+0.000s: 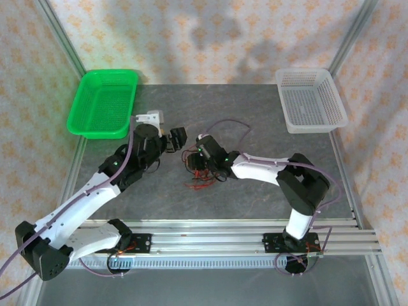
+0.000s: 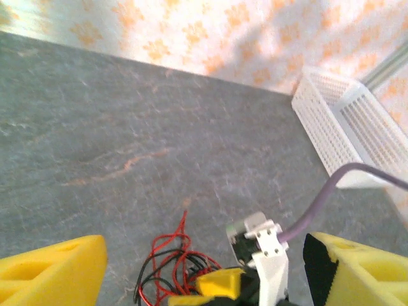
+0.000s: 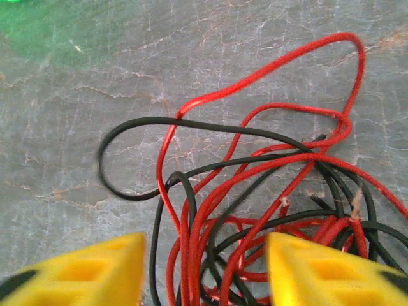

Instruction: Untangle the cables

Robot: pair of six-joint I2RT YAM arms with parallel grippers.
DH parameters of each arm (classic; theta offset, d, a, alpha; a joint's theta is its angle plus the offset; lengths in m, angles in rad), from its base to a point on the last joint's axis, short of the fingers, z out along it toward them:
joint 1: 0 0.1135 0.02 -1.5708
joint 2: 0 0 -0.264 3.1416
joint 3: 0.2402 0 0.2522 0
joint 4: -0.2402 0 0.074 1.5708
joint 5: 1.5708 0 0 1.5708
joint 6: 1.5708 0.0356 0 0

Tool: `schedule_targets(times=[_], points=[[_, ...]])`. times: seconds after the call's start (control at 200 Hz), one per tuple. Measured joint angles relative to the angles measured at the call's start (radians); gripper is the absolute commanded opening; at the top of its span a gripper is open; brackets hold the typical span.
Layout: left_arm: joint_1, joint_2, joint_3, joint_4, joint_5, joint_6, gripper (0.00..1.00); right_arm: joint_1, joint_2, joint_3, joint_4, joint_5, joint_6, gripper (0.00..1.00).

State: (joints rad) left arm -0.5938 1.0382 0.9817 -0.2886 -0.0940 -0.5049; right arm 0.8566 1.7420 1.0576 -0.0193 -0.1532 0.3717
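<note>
While knotted, cables (image 3: 255, 191): probably light, limp, springy; snag easily.
Best hold: outer red loop (image 3: 362, 64), clear of knot.
Right fingers (image 3: 319, 268): apart, straddling cables.
Left fingers (image 2: 51, 268): wide, empty.

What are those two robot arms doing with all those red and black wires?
They are trying to untangle a bunch of thin red and black wires lying on the grey stone-patterned table. The right arm's yellow-fingered tool is open and low over the pile, with wires lying between its fingers. The left arm's tool is open too, beside the pile, holding nothing. The wires are all knotted together.
</note>
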Motion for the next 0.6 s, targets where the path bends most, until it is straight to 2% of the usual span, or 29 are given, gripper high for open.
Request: schedule_targets(times=[0.205,0.34,0.601], points=[[0.0,0.065,0.0,-0.06,-0.017,-0.04,0.8,0.0,-0.169,0.0,-0.078,0.039,0.049,0.7],[0.0,0.142,0.0,-0.082,0.035,-0.055,0.77,-0.015,-0.316,-0.026,-0.131,0.096,0.085,0.7],[-0.043,0.364,-0.013,-0.068,0.174,-0.101,0.76,-0.164,-0.605,-0.271,-0.192,0.14,0.135,0.7]])
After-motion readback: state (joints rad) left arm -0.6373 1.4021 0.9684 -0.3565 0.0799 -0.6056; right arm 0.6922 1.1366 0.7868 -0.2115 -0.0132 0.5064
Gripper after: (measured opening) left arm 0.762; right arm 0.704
